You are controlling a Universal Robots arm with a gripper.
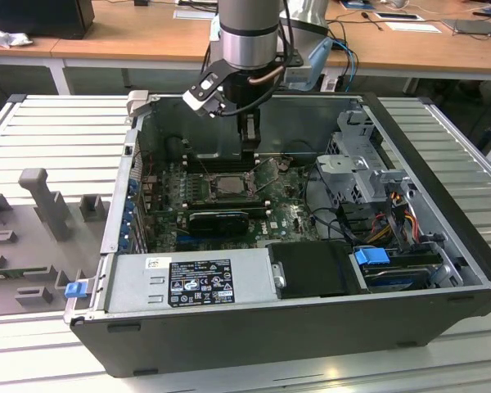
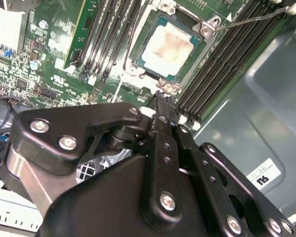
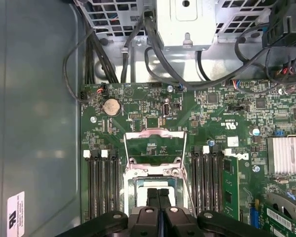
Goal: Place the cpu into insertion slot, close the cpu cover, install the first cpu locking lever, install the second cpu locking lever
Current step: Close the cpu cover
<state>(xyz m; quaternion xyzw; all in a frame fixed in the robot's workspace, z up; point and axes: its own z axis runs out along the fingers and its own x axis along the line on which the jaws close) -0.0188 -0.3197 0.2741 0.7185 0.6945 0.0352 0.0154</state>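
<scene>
The cpu (image 2: 167,44) lies flat in the insertion slot (image 2: 138,52), its silvery face up, on the green motherboard. The slot (image 1: 229,185) sits mid-board in the open computer case. The cpu cover (image 3: 155,134) is swung open, and green board shows through its window. A thin locking lever (image 2: 251,17) sticks out sideways from a corner of the slot. My gripper (image 1: 247,146) hangs just above the slot's rim (image 3: 129,185). Its black fingers (image 3: 153,197) are pressed together with nothing visible between them, and the gripper's tip (image 2: 160,101) is close to a metal tab at the slot's edge.
Long black memory slots (image 3: 101,187) flank the socket on both sides. A grey power supply (image 1: 188,282) lies along the case's front. A metal drive cage (image 1: 364,164) and cable bundles (image 1: 393,213) fill the exterior view's right. The case walls (image 1: 135,139) hem the board in.
</scene>
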